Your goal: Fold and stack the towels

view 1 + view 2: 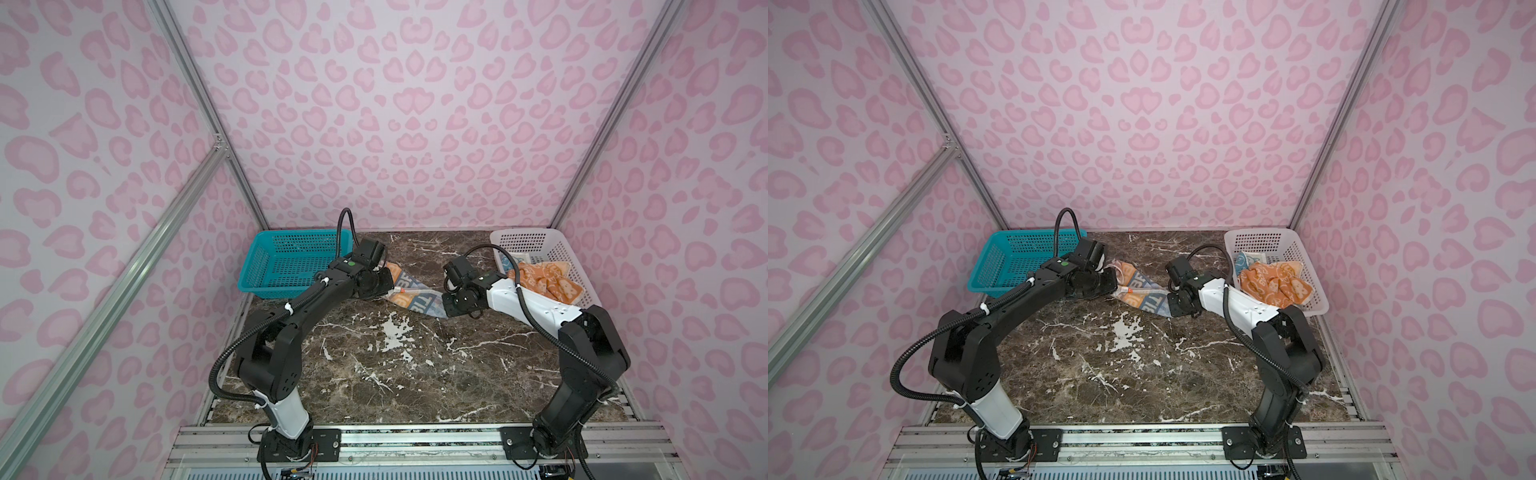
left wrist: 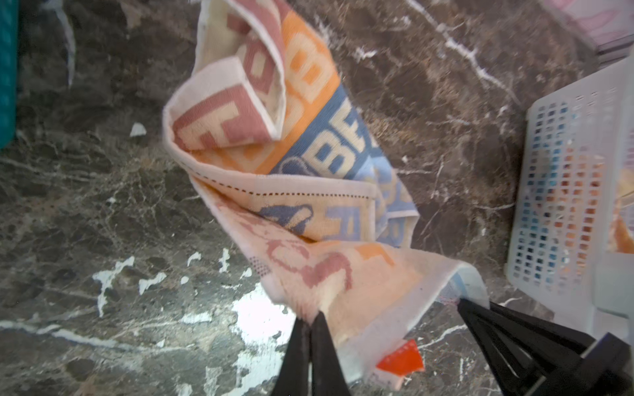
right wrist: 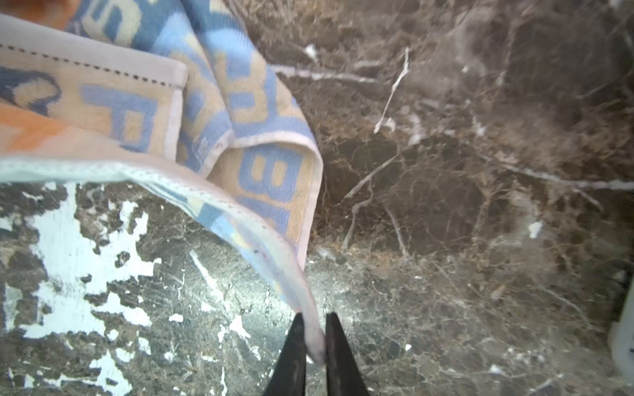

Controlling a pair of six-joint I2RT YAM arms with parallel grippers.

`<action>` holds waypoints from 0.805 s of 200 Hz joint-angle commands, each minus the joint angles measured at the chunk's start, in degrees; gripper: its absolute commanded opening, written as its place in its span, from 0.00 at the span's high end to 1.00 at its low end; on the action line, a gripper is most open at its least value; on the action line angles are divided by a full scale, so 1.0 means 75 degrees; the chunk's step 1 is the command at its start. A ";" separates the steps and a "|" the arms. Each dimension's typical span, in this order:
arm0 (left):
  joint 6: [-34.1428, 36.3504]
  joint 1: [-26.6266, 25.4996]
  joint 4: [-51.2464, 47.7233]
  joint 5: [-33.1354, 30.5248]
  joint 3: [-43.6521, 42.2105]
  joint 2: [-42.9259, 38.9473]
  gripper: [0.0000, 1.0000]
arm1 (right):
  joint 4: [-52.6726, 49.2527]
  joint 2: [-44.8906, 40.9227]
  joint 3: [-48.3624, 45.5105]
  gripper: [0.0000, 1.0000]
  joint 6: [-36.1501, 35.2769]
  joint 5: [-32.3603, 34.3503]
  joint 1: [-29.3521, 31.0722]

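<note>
The cream towel [image 1: 415,297] [image 1: 1144,296] with blue and orange lettering hangs bunched between my two grippers, just above the marble table. My left gripper [image 2: 310,317] [image 1: 390,284] is shut on one edge of it. In the right wrist view, my right gripper [image 3: 314,317] [image 1: 446,309] has a thin corner of the cream towel [image 3: 137,113] between its still open jaws. An orange towel [image 1: 544,282] [image 1: 1277,284] with rabbit faces lies crumpled in the white basket [image 1: 528,233]. Behind it, a blue towel [image 1: 508,262] peeks out.
A teal basket [image 1: 286,266] [image 1: 1013,262] stands at the back left, right behind my left wrist. The white basket [image 1: 1258,235] sits at the back right beside my right arm. Dark marble table [image 1: 395,374] stretches toward the front rail.
</note>
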 commanded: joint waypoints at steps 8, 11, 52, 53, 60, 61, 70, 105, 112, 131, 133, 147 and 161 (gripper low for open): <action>0.0022 0.0001 0.0399 -0.0049 -0.0672 -0.0275 0.96 | 0.0175 0.0057 -0.0344 0.82 0.0218 -0.0646 -0.0011; 0.0023 0.0002 0.0409 -0.0048 -0.0737 -0.0291 0.97 | 0.0210 0.0057 -0.0378 0.81 0.0253 -0.0713 -0.0011; -0.0013 -0.0009 0.0677 -0.0017 -0.1578 -0.0641 0.96 | 0.0560 -0.0370 -0.0956 0.53 0.0803 -0.1492 -0.0100; -0.0013 -0.0009 0.0679 -0.0017 -0.1597 -0.0650 0.96 | 0.0579 -0.0422 -0.0956 0.52 0.0814 -0.1509 -0.0109; -0.0024 -0.0022 0.0709 -0.0016 -0.1701 -0.0710 0.96 | 0.0715 -0.0607 -0.1120 0.51 0.1029 -0.1627 -0.0150; -0.0024 -0.0027 0.0713 -0.0017 -0.1717 -0.0720 0.96 | 0.0732 -0.0607 -0.1156 0.51 0.1056 -0.1652 -0.0151; -0.0053 -0.0054 0.0783 -0.0006 -0.1854 -0.0800 0.97 | 0.0886 -0.0861 -0.1344 0.49 0.1338 -0.1782 -0.0172; -0.0254 -0.0183 0.1097 0.0058 -0.2453 -0.1126 0.96 | 0.1742 -0.1515 -0.2236 0.41 0.2566 -0.2303 -0.0187; -0.0312 -0.0225 0.1187 0.0092 -0.2588 -0.1186 0.96 | 0.1951 -0.1583 -0.2404 0.41 0.2775 -0.2379 -0.0187; -0.0376 -0.0357 0.1290 0.0070 -0.2890 -0.1261 0.97 | 0.2283 -0.1581 -0.2687 0.41 0.3193 -0.2614 -0.0116; -0.0385 -0.0369 0.1290 0.0057 -0.2925 -0.1266 0.97 | 0.2281 -0.1568 -0.2699 0.41 0.3202 -0.2615 -0.0102; -0.0411 -0.0418 0.1334 0.0044 -0.3132 -0.1272 0.96 | 0.2159 -0.1505 -0.2717 0.40 0.3305 -0.2457 -0.0001; -0.0423 -0.0441 0.1424 0.0033 -0.3348 -0.1275 0.96 | 0.2206 -0.1478 -0.2832 0.40 0.3474 -0.2395 0.0036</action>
